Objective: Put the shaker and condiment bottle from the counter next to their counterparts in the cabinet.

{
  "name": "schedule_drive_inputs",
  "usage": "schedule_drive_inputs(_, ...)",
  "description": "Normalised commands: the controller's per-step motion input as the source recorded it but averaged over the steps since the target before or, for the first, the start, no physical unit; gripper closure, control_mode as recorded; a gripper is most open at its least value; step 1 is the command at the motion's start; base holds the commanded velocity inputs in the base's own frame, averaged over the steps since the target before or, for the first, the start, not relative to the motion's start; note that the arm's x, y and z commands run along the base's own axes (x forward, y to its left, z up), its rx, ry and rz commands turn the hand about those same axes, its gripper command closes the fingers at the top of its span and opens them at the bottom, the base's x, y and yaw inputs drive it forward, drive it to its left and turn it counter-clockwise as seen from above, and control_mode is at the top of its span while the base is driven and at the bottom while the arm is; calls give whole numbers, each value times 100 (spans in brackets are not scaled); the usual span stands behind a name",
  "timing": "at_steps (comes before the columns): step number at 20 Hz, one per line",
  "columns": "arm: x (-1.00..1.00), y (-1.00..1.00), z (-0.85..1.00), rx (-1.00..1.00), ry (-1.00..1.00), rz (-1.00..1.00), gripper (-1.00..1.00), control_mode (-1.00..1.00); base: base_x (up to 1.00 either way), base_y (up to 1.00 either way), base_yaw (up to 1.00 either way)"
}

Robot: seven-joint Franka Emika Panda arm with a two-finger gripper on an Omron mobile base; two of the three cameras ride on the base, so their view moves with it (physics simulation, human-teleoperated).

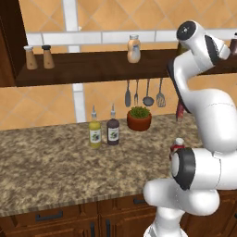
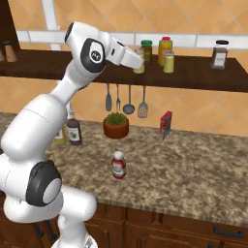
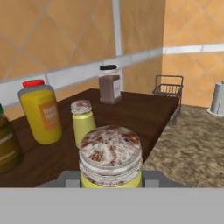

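My gripper [image 2: 137, 63] is up at the cabinet [image 2: 193, 73], shut on the yellow-green shaker [image 2: 139, 67]. In the hand view the held shaker's speckled grey top [image 3: 110, 151] fills the space between my fingers. Its matching counterpart [image 3: 83, 119] [image 2: 168, 62] stands on the shelf a short way beyond, to the right in the right base view. The clear tan-filled bottle [image 1: 134, 48] stands further left on the cabinet [image 1: 92, 67]. The red condiment bottle [image 2: 118, 165] stands upright on the counter [image 2: 193, 164], partly behind my arm in the left base view [image 1: 177, 146].
A yellow red-capped bottle [image 3: 41, 111], a green-lidded jar [image 2: 146, 50] and a dark jar [image 3: 109, 84] share the shelf near the twin. Two brown shakers [image 1: 39, 57] stand at its left end. Two spouted bottles [image 1: 103, 130], a potted plant [image 2: 116, 125], hanging utensils [image 1: 143, 93] and a red box [image 2: 165, 124] line the wall.
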Motion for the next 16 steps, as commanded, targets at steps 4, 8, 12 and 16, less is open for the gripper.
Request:
schedule_drive_inputs(4, 30, -3, -1, 0, 0, 0, 100, -100, 0, 0, 0)
schedule_drive_inputs(8, 18, -4, -3, 0, 0, 0, 100, -100, 0, 0, 0)
schedule_drive_inputs(12, 22, -11, -1, 0, 0, 0, 100, -100, 0, 0, 0)
schedule_drive_inputs(16, 25, -13, -1, 0, 0, 0, 100, -100, 0, 0, 0)
